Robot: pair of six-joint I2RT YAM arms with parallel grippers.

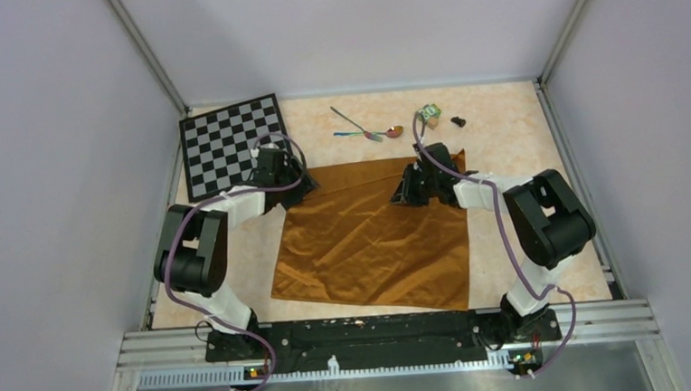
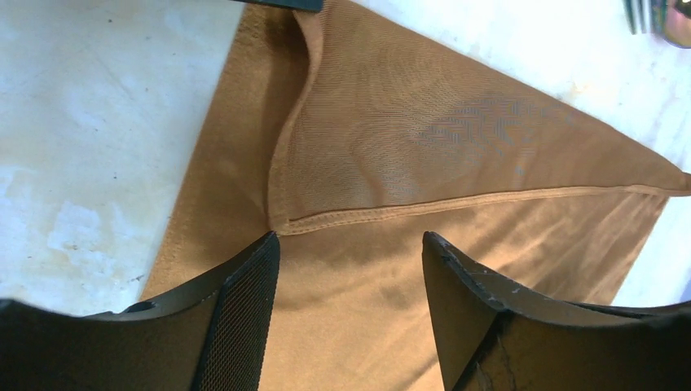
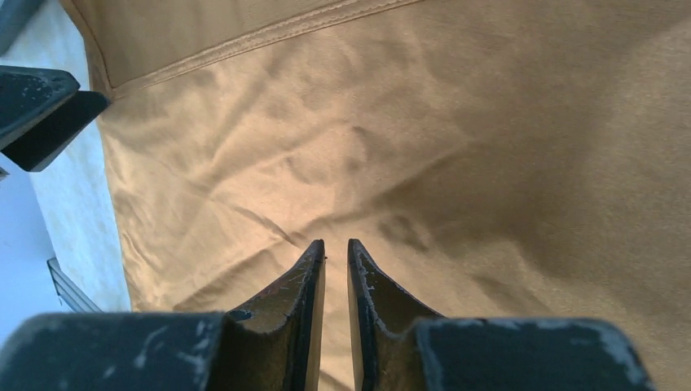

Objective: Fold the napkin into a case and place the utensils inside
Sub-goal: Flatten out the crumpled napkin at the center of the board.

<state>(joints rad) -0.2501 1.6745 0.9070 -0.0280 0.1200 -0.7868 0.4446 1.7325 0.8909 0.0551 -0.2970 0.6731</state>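
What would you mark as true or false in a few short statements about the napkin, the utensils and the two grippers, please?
1. The utensils lie on the napkin. False: they lie on the bare table, beyond its far edge.
2. The left gripper is open over a folded-over hem. True.
3. The right gripper has its jaws spread wide. False: they are nearly closed at the cloth.
4. The chessboard lies in the far left corner. True.

Napkin [image 1: 372, 239]: shiny satin cloth (creased).
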